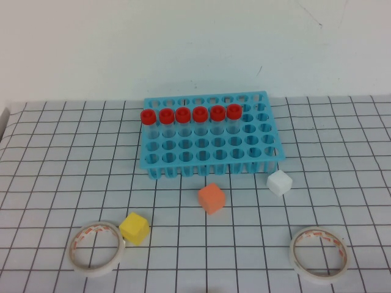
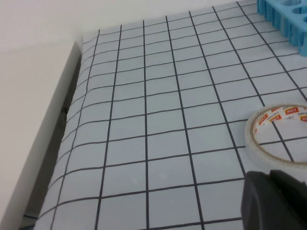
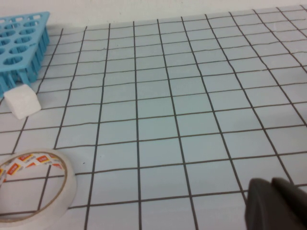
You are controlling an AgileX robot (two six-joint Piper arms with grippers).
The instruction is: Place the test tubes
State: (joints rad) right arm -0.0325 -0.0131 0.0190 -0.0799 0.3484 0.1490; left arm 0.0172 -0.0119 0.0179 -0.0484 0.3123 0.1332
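Note:
A blue test tube rack (image 1: pixel 211 149) stands mid-table with several red-capped test tubes (image 1: pixel 192 116) upright in one row near its back. Neither arm shows in the high view. My left gripper (image 2: pixel 273 179) is shut and empty, low over the grid mat beside a tape roll (image 2: pixel 280 136), with the rack's corner (image 2: pixel 288 21) far off. My right gripper (image 3: pixel 273 187) is also shut with nothing in it, over bare mat; the rack's edge (image 3: pixel 21 45) lies well away from it.
An orange cube (image 1: pixel 211 198), a yellow cube (image 1: pixel 134 227) and a white cube (image 1: pixel 279 182) lie in front of the rack. Two tape rolls (image 1: pixel 95 247) (image 1: pixel 319 254) sit near the front edge. The mat's left edge (image 2: pixel 76 91) drops off beside the left gripper.

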